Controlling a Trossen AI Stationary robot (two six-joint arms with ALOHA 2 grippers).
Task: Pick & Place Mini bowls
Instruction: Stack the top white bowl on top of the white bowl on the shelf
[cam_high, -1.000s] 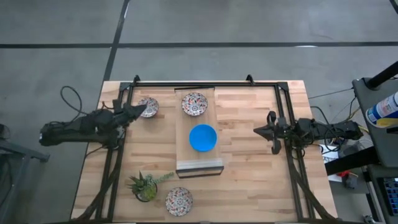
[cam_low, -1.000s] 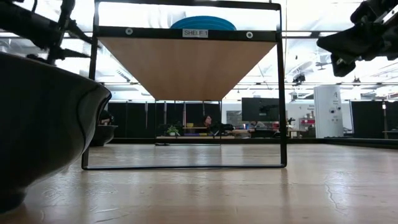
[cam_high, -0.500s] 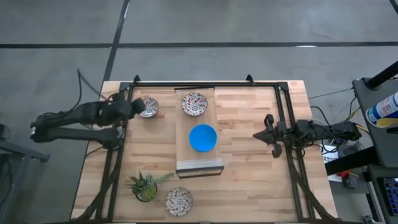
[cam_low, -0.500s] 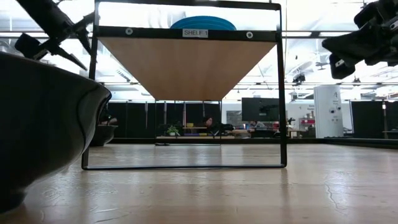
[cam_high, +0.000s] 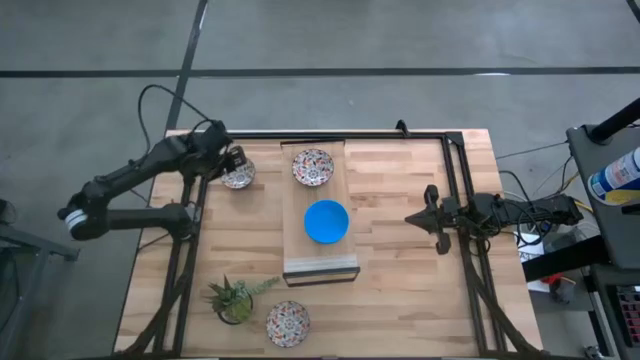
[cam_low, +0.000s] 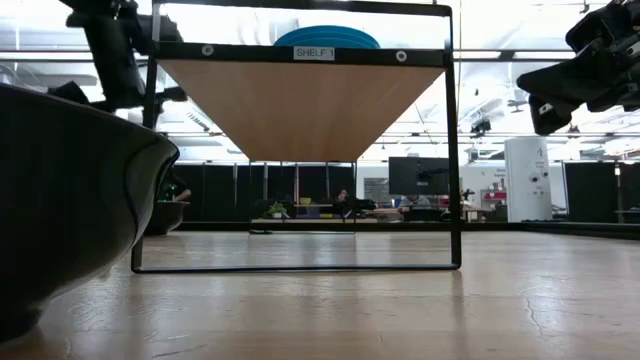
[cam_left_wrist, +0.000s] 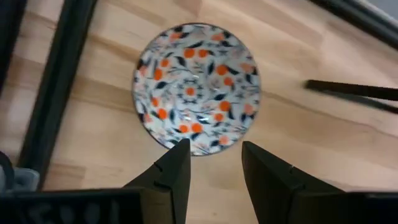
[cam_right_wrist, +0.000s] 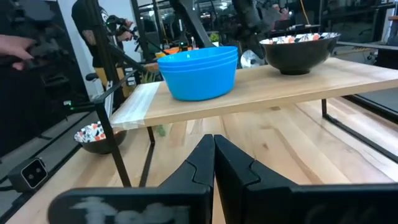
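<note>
A floral mini bowl (cam_high: 238, 175) rests on its base on the table at the far left, and it fills the left wrist view (cam_left_wrist: 196, 87). My left gripper (cam_high: 231, 160) hangs over it, pointing down, open (cam_left_wrist: 214, 155), its fingertips above the bowl's rim; they seem clear of it. A second floral bowl (cam_high: 313, 166) and a stack of blue bowls (cam_high: 326, 221) sit on the wooden shelf (cam_high: 300, 255). A third floral bowl (cam_high: 288, 322) sits at the table's near edge. My right gripper (cam_high: 425, 215) is shut and empty, right of the shelf (cam_right_wrist: 213, 142).
A small green potted plant (cam_high: 234, 298) stands near the front left, beside the third floral bowl. Black frame rails (cam_high: 190, 250) run along both sides and the far edge of the table. Bare wood lies between the shelf and my right gripper.
My left gripper has come down and gone a little toward the table's far edge, and it has tipped from lying level beside the far-left floral bowl to pointing down over it. The bowl has stayed in place.
</note>
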